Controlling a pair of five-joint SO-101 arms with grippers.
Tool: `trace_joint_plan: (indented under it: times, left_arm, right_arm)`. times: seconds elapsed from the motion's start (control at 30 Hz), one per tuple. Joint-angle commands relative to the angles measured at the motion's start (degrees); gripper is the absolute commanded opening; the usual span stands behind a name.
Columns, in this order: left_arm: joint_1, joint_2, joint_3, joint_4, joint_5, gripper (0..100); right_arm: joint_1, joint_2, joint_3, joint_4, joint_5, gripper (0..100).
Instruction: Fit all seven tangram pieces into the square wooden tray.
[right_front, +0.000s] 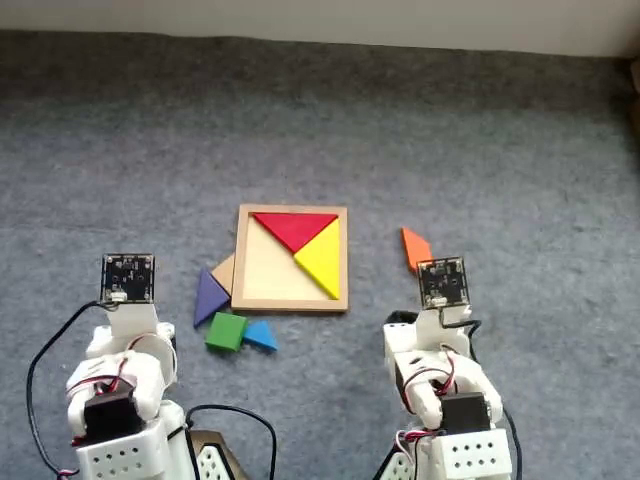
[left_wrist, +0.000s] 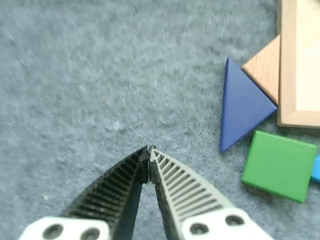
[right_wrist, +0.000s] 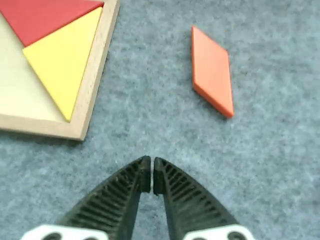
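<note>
The square wooden tray (right_front: 241, 258) lies mid-table with a red triangle (right_front: 291, 228) and a yellow triangle (right_front: 322, 260) inside. Against its left side rest a bare-wood triangle (right_front: 224, 270) and a blue-violet triangle (right_front: 209, 295); a green square (right_front: 226, 331) and a small blue triangle (right_front: 261, 335) lie just below. An orange parallelogram (right_front: 416, 248) sits right of the tray. My left gripper (left_wrist: 149, 151) is shut and empty over bare carpet, left of the blue-violet triangle (left_wrist: 243, 104) and green square (left_wrist: 278, 165). My right gripper (right_wrist: 151, 165) is shut and empty, short of the orange parallelogram (right_wrist: 212, 71) and the tray corner (right_wrist: 85, 120).
Grey carpet covers the table. Both arm bases stand at the near edge, the left arm (right_front: 118, 400) and the right arm (right_front: 445, 400). A pale wall edge (right_front: 400, 20) runs along the far side.
</note>
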Motion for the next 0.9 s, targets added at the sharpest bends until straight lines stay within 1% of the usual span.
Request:
trace_joint_plan:
  times: [0.0, 0.07, 0.13, 0.2, 0.37, 0.47, 0.53, 0.63, 0.73, 0.8, 0.87]
  left_arm:
    - [-0.66, -1.89, -9.45, 0.09, -11.87, 3]
    - [-0.57, -1.89, -11.91, 0.09, -18.37, 4]
    - [-0.22, -1.8, -14.02, 0.09, -22.33, 4]
    - [0.92, -1.36, -15.6, 0.44, -23.3, 4]
    - [3.65, -1.27, -16.48, 0.62, -23.91, 16]
    - [5.93, -1.19, -16.57, 0.62, -28.66, 16]
    - [7.78, -0.13, -16.57, 1.14, -29.8, 16]
    - [11.47, 5.93, -18.07, 3.34, -31.91, 17]
    - [14.29, 15.78, -22.46, 4.84, -31.91, 17]
    - [15.78, 23.25, -25.89, 5.8, -31.74, 20]
    - [17.1, 30.02, -28.18, 6.15, -29.45, 24]
  right_arm:
    - [0.66, -3.56, 6.37, 4.18, -0.62, 2.6]
    - [0.66, -4.26, 6.37, 5.76, -0.53, 2.6]
    - [0.75, -4.7, 6.37, 6.81, -0.53, 2.6]
    - [0.75, -4.79, 6.37, 6.99, -0.53, 2.6]
    - [0.75, -4.79, 6.37, 6.99, -0.44, 2.6]
    - [0.75, -4.79, 6.37, 6.99, -0.35, 2.6]
    - [0.75, -4.79, 6.37, 6.99, -0.35, 2.6]
    - [0.75, -4.79, 6.37, 6.99, -0.35, 2.6]
    - [0.75, -4.79, 6.37, 6.99, -0.35, 2.6]
    - [0.75, -4.79, 6.37, 6.99, -0.35, 2.6]
    - [0.75, -4.79, 6.37, 6.99, -0.35, 2.6]
